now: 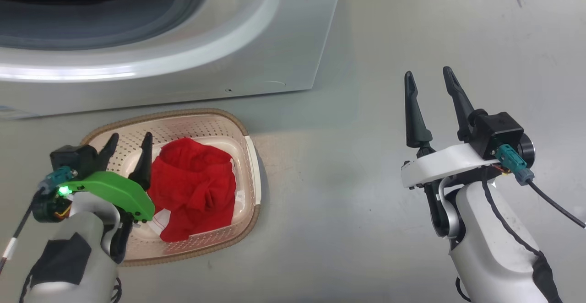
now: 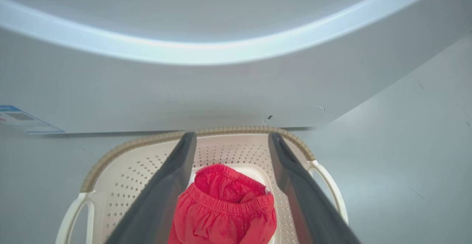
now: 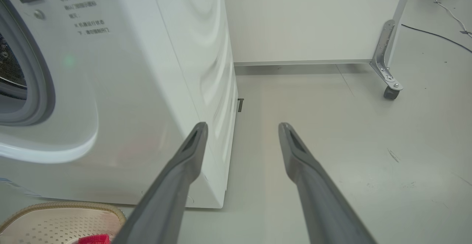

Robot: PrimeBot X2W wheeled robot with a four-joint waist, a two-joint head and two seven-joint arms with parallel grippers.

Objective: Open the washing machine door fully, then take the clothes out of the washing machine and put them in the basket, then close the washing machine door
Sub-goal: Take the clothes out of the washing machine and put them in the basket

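Head view: left tool (image 1: 131,137) hangs over the basket (image 1: 201,110), spread apart, clothes (image 1: 192,188) lying inside; right tool (image 1: 428,73) spread too. Lift straight up so nothing snags.

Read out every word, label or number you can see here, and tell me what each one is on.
Printed lines on the washing machine front, beside the drum opening: too blurred to read.
Blue sticker low on the washing machine front: too small to read.
No other text is readable.
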